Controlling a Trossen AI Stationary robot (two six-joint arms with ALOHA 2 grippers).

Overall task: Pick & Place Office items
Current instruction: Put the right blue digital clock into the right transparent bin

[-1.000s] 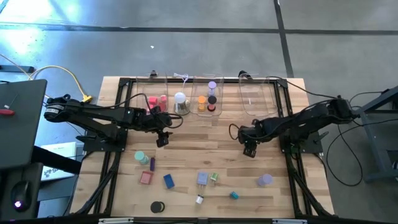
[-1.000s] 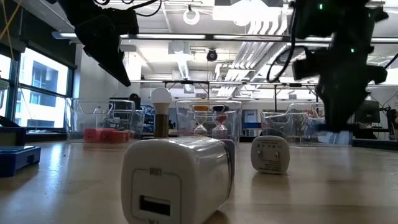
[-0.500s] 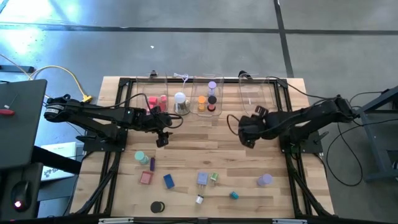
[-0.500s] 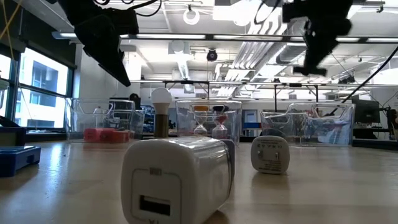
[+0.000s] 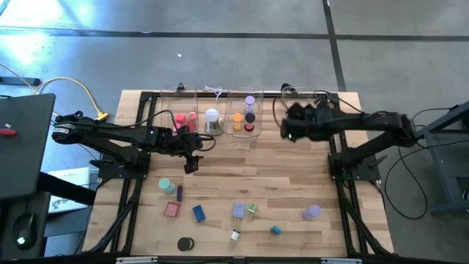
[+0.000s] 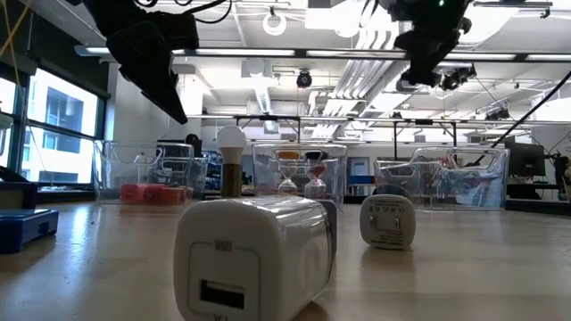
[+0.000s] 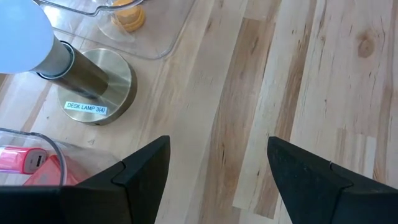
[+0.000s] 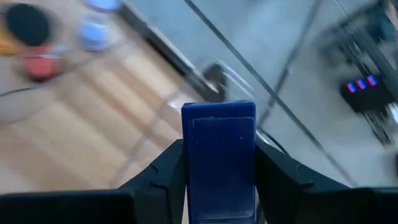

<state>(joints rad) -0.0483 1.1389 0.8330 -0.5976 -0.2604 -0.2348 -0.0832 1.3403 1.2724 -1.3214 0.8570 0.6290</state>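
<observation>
My right gripper [image 5: 289,126] is raised over the near rim of the empty clear tray [image 5: 306,117] at the table's far right. It is shut on a dark blue block [image 8: 219,158]. My left gripper [image 5: 192,164] hangs open over bare wood [image 7: 217,155], near the desk lamp [image 7: 68,68], with nothing between its fingers. Several small office items lie on the near half of the table: a teal disc [image 5: 166,185], a pink block [image 5: 172,210], a blue block [image 5: 198,213], a lavender disc [image 5: 312,213] and a black disc [image 5: 185,243]. My right gripper pinches the dark blue block by its two long sides [image 8: 186,168] between the two fingers [image 8: 166,171]. The block's end sticks out past the fingertips. The block is lifted clear of the table.
Three clear trays line the far edge: the left one [image 5: 185,119] holds pink and red pieces, the middle one [image 5: 245,117] holds orange, black, red and purple pieces. The white-domed lamp [image 5: 212,121] stands between them. A white block [image 6: 254,254] lies close to the low camera.
My right gripper has risen and swung from the middle of the table toward the far edge, up to the right-hand clear tray. It has turned about as it went.
</observation>
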